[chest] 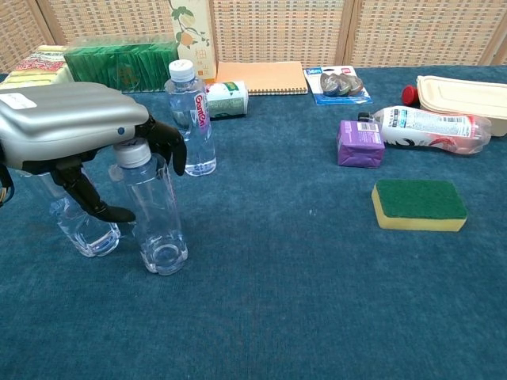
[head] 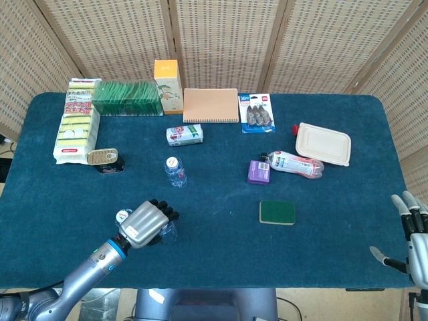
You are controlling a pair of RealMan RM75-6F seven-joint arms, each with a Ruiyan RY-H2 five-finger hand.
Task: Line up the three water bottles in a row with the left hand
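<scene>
Bottle (chest: 154, 214) nearest the camera, red-and-blue logo on cap, is gripped by left hand (chest: 75, 134).

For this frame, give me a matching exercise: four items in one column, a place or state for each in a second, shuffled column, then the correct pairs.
Items
1. Near water bottle
2. Far water bottle
3. Green sponge
4. Left hand

Places or states
A. Standing alone, beyond the hand, not touched
B. Lying flat on the right part of the table
C. Fingers curled around a bottle's top
D. Upright, its cap under the curled fingers

Pairs: 1-D, 2-A, 3-B, 4-C
</scene>
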